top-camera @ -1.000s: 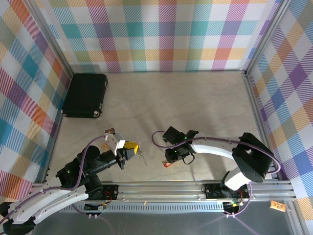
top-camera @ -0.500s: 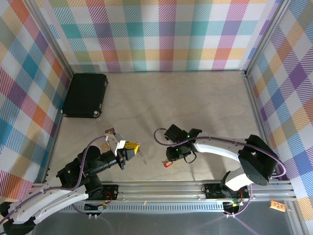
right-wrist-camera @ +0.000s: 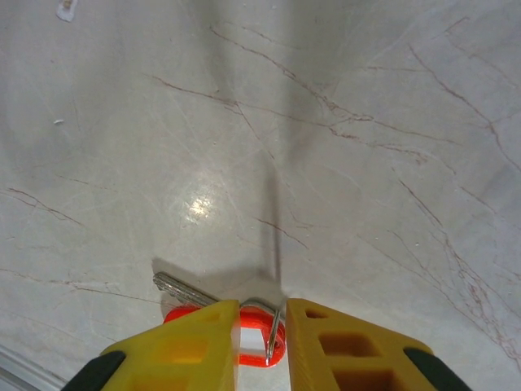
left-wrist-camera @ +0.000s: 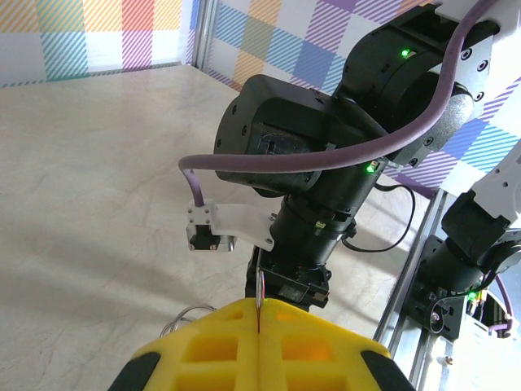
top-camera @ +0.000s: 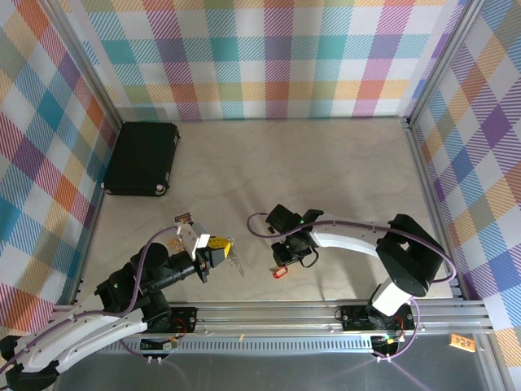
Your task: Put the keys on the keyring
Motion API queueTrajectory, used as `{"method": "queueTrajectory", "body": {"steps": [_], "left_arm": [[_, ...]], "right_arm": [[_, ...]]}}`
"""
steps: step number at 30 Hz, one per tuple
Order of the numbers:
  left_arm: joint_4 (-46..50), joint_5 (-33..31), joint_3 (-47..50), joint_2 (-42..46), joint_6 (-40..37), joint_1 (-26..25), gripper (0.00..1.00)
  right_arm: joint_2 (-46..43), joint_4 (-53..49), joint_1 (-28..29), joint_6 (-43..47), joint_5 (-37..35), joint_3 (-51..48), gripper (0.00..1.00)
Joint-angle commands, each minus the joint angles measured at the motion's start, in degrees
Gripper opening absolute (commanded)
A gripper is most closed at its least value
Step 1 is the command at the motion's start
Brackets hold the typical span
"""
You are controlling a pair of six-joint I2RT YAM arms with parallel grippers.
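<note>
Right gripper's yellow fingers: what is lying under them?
The red key lies on the table beneath the right gripper, its silver blade poking out sideways. The fingers cover part of its red head.

The key (right-wrist-camera: pixel 259 342) has a bright red plastic head and a short silver blade. It lies flat on the counter (right-wrist-camera: pixel 366 122), near its front edge, with the blade pointing left in the right wrist view. A small silver wire loop sits at the head. The keyring (top-camera: pixel 234 259) is thin silver-grey metal, apart to the key's left. It is pinched edge-on in the left gripper's (left-wrist-camera: pixel 259 318) jaws, and fine wire loops show beside them.
</note>
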State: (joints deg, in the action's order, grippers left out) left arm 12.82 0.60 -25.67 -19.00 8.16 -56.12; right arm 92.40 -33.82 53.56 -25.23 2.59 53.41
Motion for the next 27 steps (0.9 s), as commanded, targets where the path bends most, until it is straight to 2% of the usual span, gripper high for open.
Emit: {"method": "queueTrajectory", "body": {"steps": [1, 10, 27], "left_arm": [[-3.62, 0.54, 0.18, 0.61, 0.33, -0.31, 0.00], [-3.50, 0.03, 0.27, 0.57, 0.27, -0.31, 0.00], [-3.24, -0.60, 0.69, 1.05, 0.53, -0.31, 0.00]], "right_arm": [[1.27, -1.88, -0.39, 0.65, 0.06, 1.11, 0.21], [1.77, -1.86, -0.39, 0.87, 0.65, 1.17, 0.20], [-0.68, -1.89, -0.39, 1.53, -0.05, -0.01, 0.10]]}}
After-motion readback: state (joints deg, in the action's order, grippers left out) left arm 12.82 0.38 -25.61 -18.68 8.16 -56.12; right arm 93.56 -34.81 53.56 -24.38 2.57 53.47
